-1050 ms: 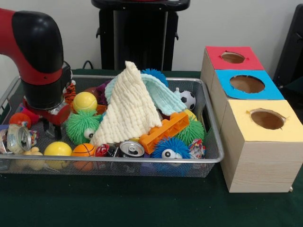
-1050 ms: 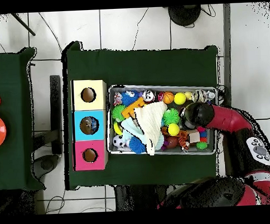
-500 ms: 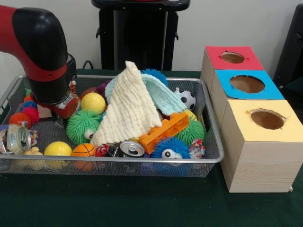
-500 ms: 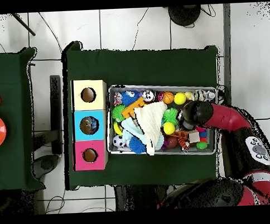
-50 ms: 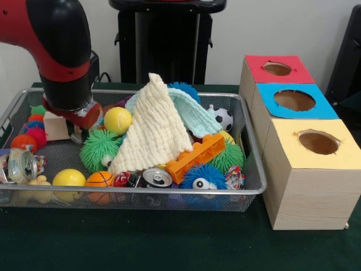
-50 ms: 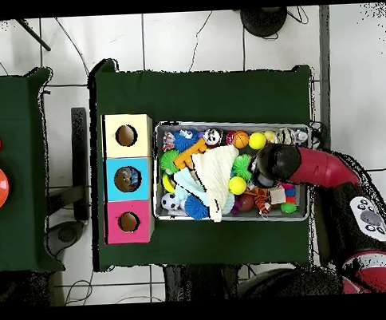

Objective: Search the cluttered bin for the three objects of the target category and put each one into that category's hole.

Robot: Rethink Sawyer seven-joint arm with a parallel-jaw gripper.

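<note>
The jaws (image 5: 79,125) hang low over the left part of the wire basket (image 5: 248,147), tucked under the arm's fat red and black wrist, and from where I stand I cannot tell how far apart they are or whether anything is between them. A smooth yellow ball (image 5: 118,119) sits just beside them, touching or nearly touching the wrist's red edge, with a green spiky ball (image 5: 98,149) right below and a pale wooden block (image 5: 56,125) on the other side.

Which category is wanted isn't clear from here. If it is balls, there are plenty: another yellow ball (image 5: 68,177) and a small basketball (image 5: 101,179) along the front rim, and a soccer ball (image 5: 224,118) toward the boxes. The three boxes, topped red (image 5: 279,69), blue (image 5: 296,100) and yellow (image 5: 318,142), stand to the right on the green surface, well apart from the arm.

The risk I see is crowding. That smooth round ball could roll away under a nudge, and the soft rubbery spikes beside it could catch instead. The cream waffle cloth (image 5: 152,130), draped in a tall peak over a mint one (image 5: 194,116), likely hides more things and could snag and drag. An orange plastic brick (image 5: 197,157) and a shiny can (image 5: 157,178) lie hard and slick at its foot.
</note>
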